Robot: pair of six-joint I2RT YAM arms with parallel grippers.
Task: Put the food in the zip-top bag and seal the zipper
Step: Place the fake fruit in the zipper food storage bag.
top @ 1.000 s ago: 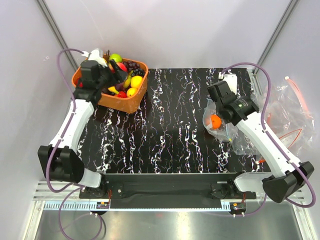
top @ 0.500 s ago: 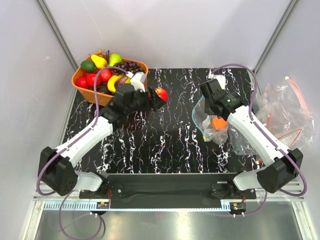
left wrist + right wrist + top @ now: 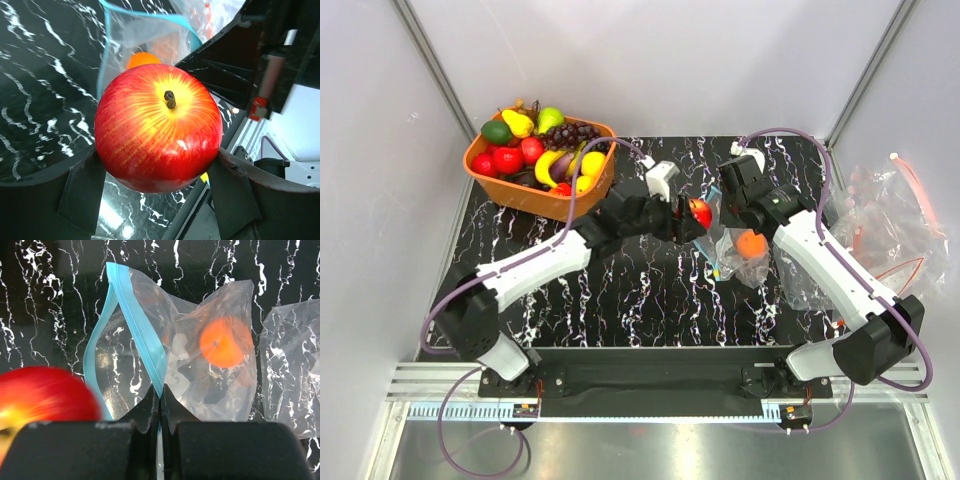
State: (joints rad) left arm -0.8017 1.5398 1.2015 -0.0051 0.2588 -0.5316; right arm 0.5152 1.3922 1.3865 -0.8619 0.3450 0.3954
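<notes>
My left gripper (image 3: 692, 213) is shut on a red-and-yellow apple (image 3: 700, 212) and holds it just left of the open mouth of the clear zip-top bag (image 3: 738, 250); the apple fills the left wrist view (image 3: 158, 134). My right gripper (image 3: 725, 212) is shut on the bag's light blue zipper strip (image 3: 142, 330) and holds the mouth open. An orange fruit (image 3: 225, 342) lies inside the bag, also visible in the top view (image 3: 751, 243) and behind the apple in the left wrist view (image 3: 144, 59).
An orange basket (image 3: 575, 204) at the back left holds several toy fruits, among them grapes, a pear and a lime. Other clear bags with red-orange strips (image 3: 895, 225) lie heaped at the right table edge.
My left arm has lifted the apple out of the basket and carried it right across the table to the bag's mouth. My right gripper has shifted the bag slightly left.
</notes>
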